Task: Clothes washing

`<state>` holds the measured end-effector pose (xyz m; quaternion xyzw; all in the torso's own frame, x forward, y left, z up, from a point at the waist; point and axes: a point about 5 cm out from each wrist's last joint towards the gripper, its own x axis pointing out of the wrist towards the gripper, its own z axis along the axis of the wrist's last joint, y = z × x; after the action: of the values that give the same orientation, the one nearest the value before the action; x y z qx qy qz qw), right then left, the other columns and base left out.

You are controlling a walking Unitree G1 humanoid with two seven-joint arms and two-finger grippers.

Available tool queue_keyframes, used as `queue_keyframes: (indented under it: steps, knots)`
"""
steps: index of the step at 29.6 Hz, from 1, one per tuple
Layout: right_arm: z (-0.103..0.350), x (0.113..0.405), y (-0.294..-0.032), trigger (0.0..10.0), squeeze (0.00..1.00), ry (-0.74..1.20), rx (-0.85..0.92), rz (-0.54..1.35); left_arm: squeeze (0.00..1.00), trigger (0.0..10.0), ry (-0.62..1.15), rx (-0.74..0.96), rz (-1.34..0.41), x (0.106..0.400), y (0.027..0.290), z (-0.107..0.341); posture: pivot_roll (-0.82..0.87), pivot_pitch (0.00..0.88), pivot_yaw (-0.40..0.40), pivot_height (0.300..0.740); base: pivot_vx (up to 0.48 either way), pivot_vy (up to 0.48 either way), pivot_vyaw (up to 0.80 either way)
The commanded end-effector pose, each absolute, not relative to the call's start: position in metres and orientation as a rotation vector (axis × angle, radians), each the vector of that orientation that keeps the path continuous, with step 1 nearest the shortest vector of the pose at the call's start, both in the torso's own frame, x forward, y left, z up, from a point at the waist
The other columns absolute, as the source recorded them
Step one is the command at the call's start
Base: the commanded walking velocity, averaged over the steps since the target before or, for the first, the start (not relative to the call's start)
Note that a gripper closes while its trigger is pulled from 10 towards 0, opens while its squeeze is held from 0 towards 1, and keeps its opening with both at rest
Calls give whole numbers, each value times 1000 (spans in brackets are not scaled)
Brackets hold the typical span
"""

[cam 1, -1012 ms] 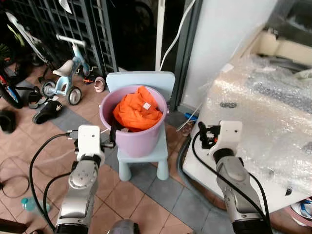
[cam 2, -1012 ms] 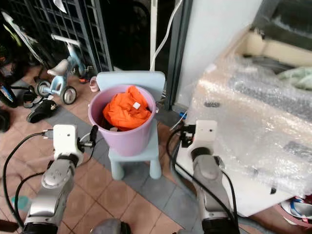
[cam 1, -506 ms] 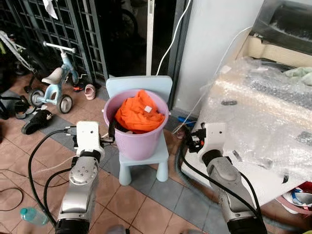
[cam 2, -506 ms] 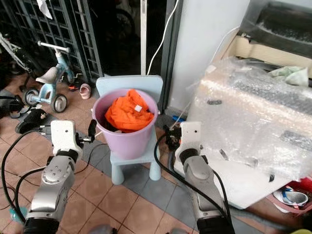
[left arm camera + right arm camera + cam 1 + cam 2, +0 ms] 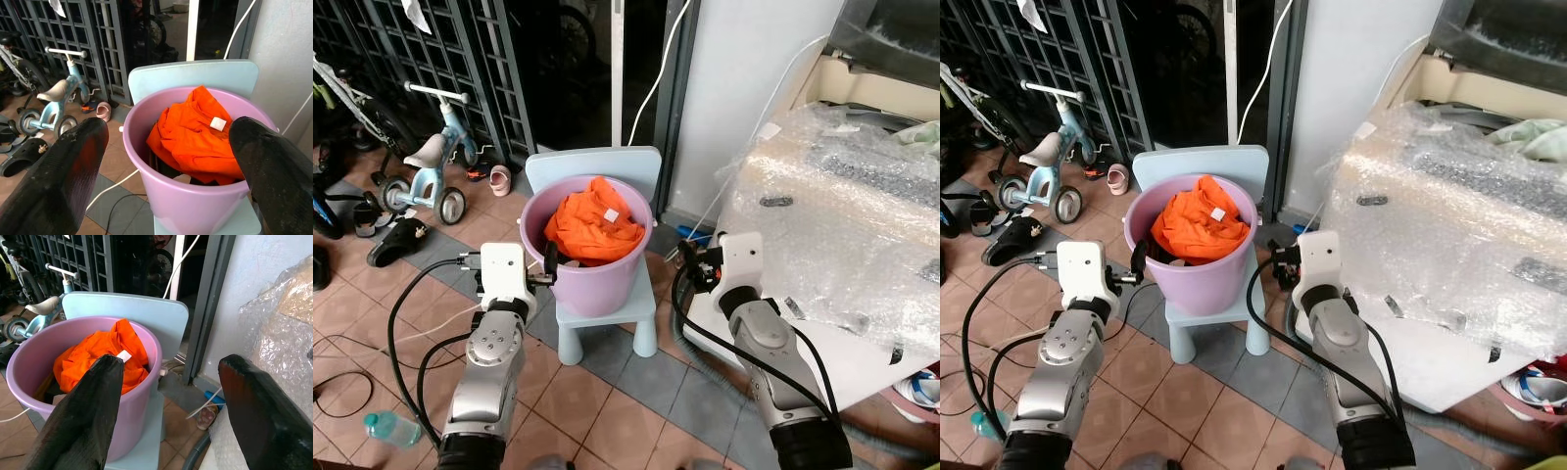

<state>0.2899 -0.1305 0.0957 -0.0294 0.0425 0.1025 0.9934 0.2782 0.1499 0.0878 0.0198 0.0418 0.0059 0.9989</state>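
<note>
Orange clothes (image 5: pixel 595 227) fill a purple bucket (image 5: pixel 597 279) standing on a pale blue chair (image 5: pixel 607 313). The left gripper (image 5: pixel 551 266) and right gripper (image 5: pixel 690 262) flank the bucket, fingers spread wide, holding nothing.

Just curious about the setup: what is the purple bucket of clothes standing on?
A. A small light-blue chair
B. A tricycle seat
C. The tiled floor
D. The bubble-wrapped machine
A: the purple bucket, holding orange clothes, stands on the seat of a small light-blue chair.
</note>
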Motion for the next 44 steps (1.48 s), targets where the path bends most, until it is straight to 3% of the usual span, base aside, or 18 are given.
queue_keyframes:
  steps: [1, 11, 26, 38, 44]
  knots:
    - [99, 294, -128, 10000, 0, 79, -50, 216, 0, 10000, 70, 51, 19, 281, 150, 94, -7, 0, -1, 740, 356, 0, 0]
    - [90, 284, -137, 10000, 0, 93, -29, 195, 0, 10000, 116, 53, 18, 266, 155, 84, 21, 0, -9, 740, 391, 0, 0]
    - [85, 290, -138, 10000, 0, 121, -49, 191, 0, 10000, 143, 53, 22, 271, 157, 82, 27, 0, -3, 740, 354, 316, 0]
    - [83, 291, -130, 10000, 0, 146, -60, 209, 0, 10000, 146, 46, -6, 274, 152, 87, 24, 0, 8, 740, 0, 476, 0]
    - [84, 294, -139, 10000, 0, 165, -69, 182, 0, 10000, 165, 57, -9, 272, 150, 85, 32, 0, -10, 740, 0, 0, 0]
